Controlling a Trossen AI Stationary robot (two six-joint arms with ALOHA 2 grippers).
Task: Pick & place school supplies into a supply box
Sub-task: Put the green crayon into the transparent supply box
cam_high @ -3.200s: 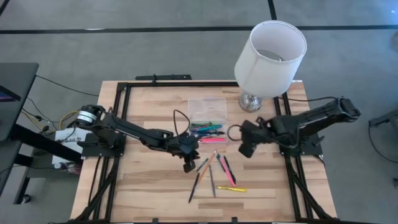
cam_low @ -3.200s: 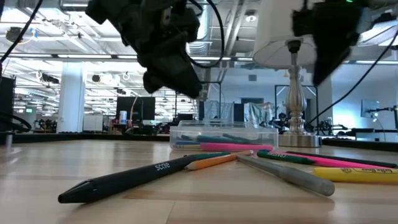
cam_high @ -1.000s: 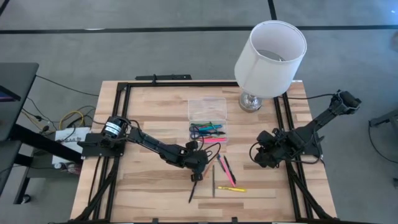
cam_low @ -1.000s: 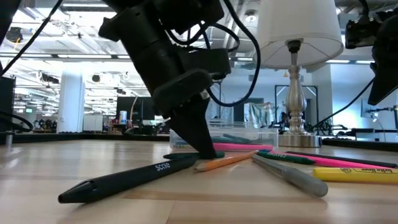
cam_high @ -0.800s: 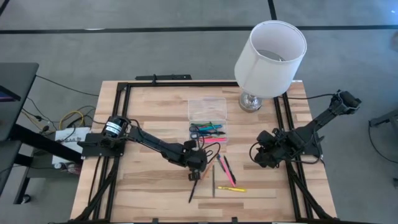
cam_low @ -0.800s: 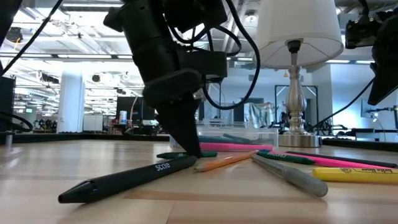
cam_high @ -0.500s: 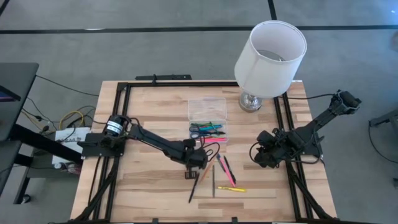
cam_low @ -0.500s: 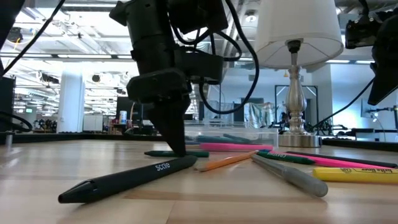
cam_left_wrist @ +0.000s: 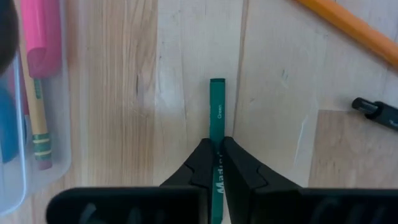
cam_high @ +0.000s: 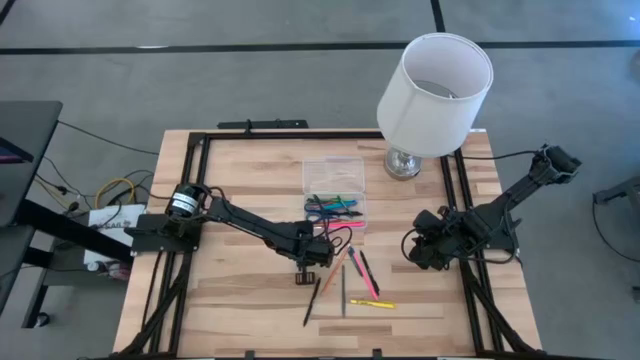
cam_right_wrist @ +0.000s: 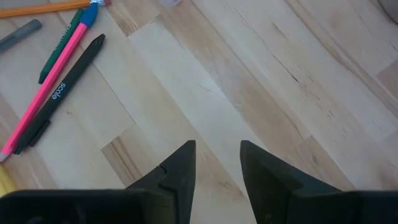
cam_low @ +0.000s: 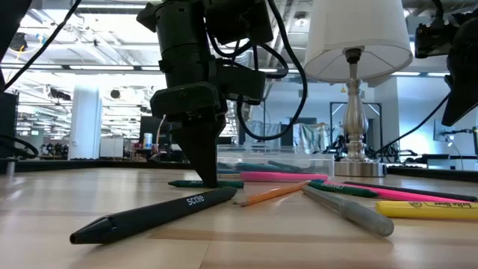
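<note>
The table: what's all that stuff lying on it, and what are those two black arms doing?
Supply box: one, clear plastic, mid-table near the lamp, with several pens and a pink marker inside.
Green pencil: one, lying on the wood beside the box, pinched in the left gripper.
Loose pens and pencils: about seven, black, orange, grey, pink, green, yellow, scattered at the table's front centre.
Lamp: one, white shade on a silver base, back right.
Table: one, light wood with a black frame.
Left gripper: shut on the green pencil, down at the tabletop.
Right gripper: open, empty, over bare wood at the right.
</note>
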